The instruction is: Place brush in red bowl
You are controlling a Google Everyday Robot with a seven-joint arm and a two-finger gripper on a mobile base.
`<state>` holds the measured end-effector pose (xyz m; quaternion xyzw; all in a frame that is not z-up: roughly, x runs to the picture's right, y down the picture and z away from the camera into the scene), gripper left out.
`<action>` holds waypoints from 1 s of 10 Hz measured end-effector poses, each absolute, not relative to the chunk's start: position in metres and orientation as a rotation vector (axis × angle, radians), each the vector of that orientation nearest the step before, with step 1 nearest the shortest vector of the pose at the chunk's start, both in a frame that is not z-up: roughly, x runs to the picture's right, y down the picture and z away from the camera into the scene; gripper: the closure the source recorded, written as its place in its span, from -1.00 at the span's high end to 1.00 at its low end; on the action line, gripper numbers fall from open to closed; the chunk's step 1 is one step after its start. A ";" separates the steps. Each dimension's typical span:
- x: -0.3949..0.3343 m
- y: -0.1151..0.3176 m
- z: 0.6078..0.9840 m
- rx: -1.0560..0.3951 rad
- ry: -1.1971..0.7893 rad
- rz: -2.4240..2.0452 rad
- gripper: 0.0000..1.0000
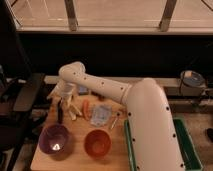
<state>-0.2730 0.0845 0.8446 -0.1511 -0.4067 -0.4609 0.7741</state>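
The brush (60, 114) is a slim dark stick lying on the wooden table (75, 159), near its left side, pointing toward the purple bowl. My gripper (63, 101) hangs from the white arm right over the brush's far end, still well above it. The red bowl (97, 143) stands empty at the front middle of the table, to the right of and nearer than the brush.
A purple bowl (54, 139) stands front left, just below the brush. Pale sticks (75, 110), an orange piece (86, 107) and a blue-white packet (102, 115) lie mid-table. A green tray (129, 145) lies at the right, partly behind my arm. A dark chair (25, 95) stands at the left.
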 end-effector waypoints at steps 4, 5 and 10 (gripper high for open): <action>-0.275 0.106 0.859 -0.391 -0.885 -0.980 0.41; -0.277 0.112 0.865 -0.409 -0.892 -0.971 0.41; -0.274 0.138 0.890 -0.499 -0.920 -0.901 0.30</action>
